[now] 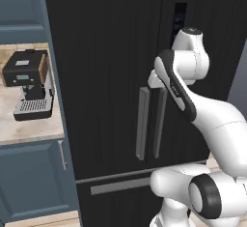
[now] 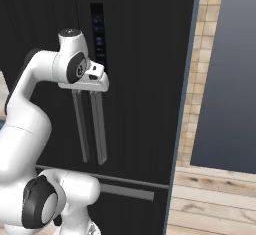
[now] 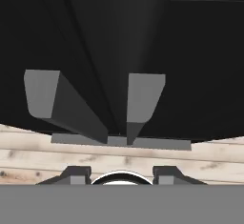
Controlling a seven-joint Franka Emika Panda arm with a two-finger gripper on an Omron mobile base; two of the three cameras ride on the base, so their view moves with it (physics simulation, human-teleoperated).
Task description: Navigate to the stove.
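The stove is out of view. I face a tall black refrigerator at close range. My arm is folded up in front of its doors, with the hand held by the tops of the two grey vertical door handles. In the hand view my gripper looks down along those handles to the wooden floor. Its two dark fingertips stand apart with nothing between them, so it is open.
A black coffee machine sits on a beige counter to the left, between blue cabinets. Right of the refrigerator are a brick wall strip, a dark grey panel and wooden floor.
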